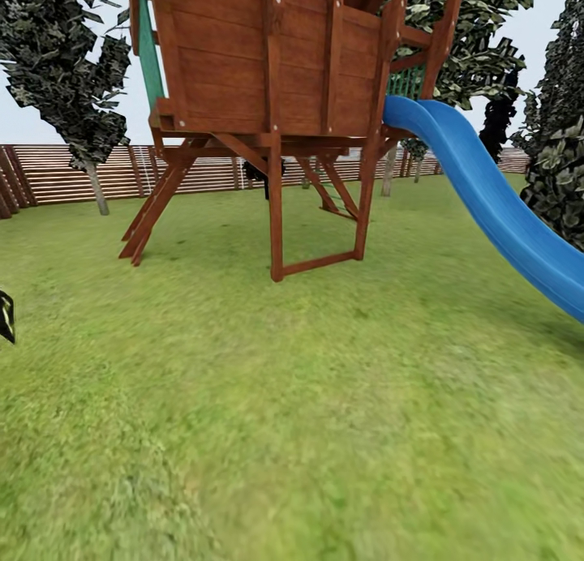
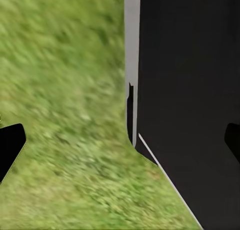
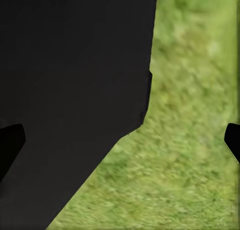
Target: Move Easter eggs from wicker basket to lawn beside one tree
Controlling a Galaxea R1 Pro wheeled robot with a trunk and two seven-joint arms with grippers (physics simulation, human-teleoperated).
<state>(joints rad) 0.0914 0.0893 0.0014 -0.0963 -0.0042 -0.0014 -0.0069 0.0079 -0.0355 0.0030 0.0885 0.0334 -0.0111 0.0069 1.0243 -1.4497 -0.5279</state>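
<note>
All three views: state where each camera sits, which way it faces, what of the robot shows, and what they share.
Head view: from the robot's head, facing forward and down over the lawn toward a wooden play tower and blue slide.
Left wrist view: looks along the left gripper, fingers apart, at grass and the robot's dark body.
Right wrist view: along the right gripper, also spread, beside the dark body.
Shared: the lawn.

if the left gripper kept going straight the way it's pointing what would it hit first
Most likely the lawn: between the left gripper's spread fingertips lies grass, with the robot's dark body alongside. Depth is unclear, but nothing else shows in that line.
</note>
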